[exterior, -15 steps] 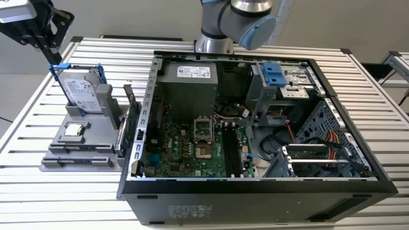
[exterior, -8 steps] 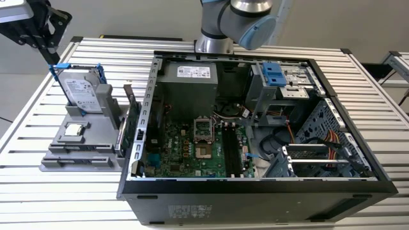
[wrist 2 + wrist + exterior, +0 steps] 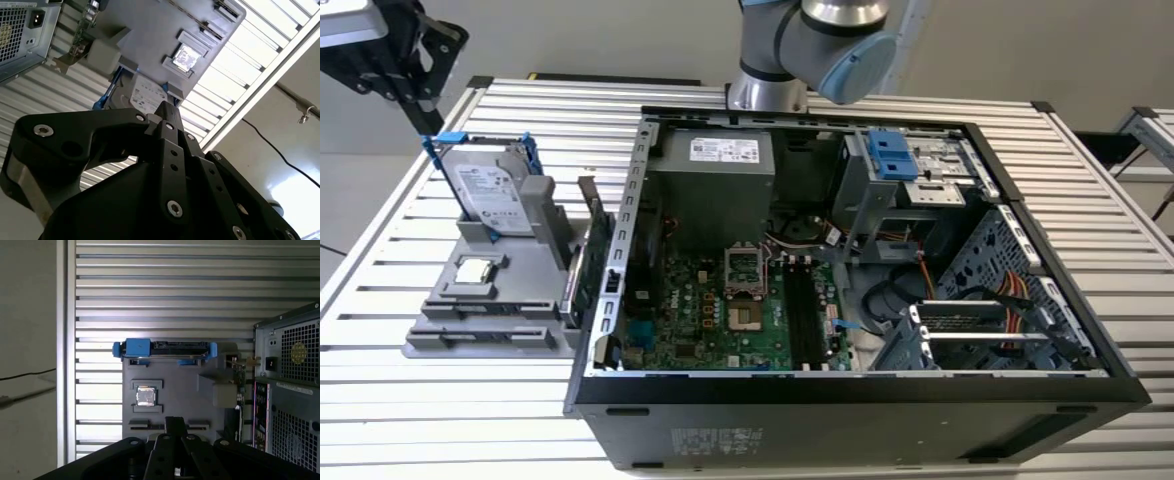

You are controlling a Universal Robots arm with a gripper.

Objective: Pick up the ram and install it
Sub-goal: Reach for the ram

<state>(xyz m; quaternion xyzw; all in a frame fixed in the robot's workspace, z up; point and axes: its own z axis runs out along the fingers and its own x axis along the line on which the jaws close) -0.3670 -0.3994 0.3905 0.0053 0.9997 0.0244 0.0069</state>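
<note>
My gripper hangs high over the grey parts holder at the exterior view's left. Its black fingers are shut together with nothing visible between them. Both wrist views look down past the gripper onto a grey parts holder. I can make out the ram on the holder. The open computer case lies at the middle of the table, and the black memory slots on its green motherboard show near the centre.
On the holder stand a silver hard drive in a blue frame and a small square chip. A green circuit card stands on edge between the holder and the case. The arm's base rises behind the case.
</note>
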